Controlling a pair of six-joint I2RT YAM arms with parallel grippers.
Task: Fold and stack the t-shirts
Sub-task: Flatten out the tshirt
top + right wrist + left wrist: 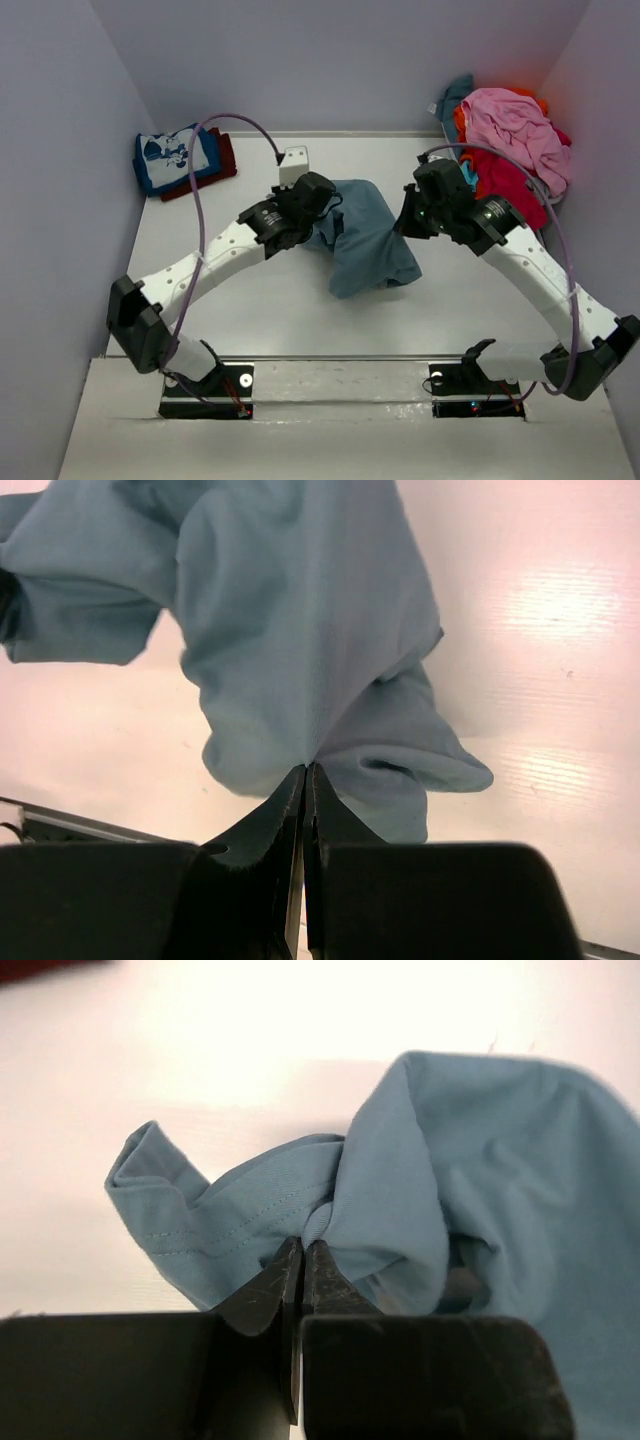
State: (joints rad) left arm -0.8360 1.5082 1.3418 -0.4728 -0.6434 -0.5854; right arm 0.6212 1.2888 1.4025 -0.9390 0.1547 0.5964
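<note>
A plain slate-blue t-shirt (365,235) hangs bunched between my two grippers over the middle of the table. My left gripper (322,212) is shut on its left edge; in the left wrist view the gripper (303,1244) pinches a fold of the slate-blue t-shirt (480,1160). My right gripper (403,222) is shut on its right edge; in the right wrist view the gripper (306,770) pinches the slate-blue t-shirt (300,610), which hangs above the table. A folded blue t-shirt with white cartoon print (172,156) lies on a dark red one (222,158) at the back left.
A heap of unfolded shirts sits at the back right: pink (520,125) on top, red (510,185), orange (460,122) and teal (458,92). A small white block (294,160) sits on my left gripper. Grey walls close in the left, right and back.
</note>
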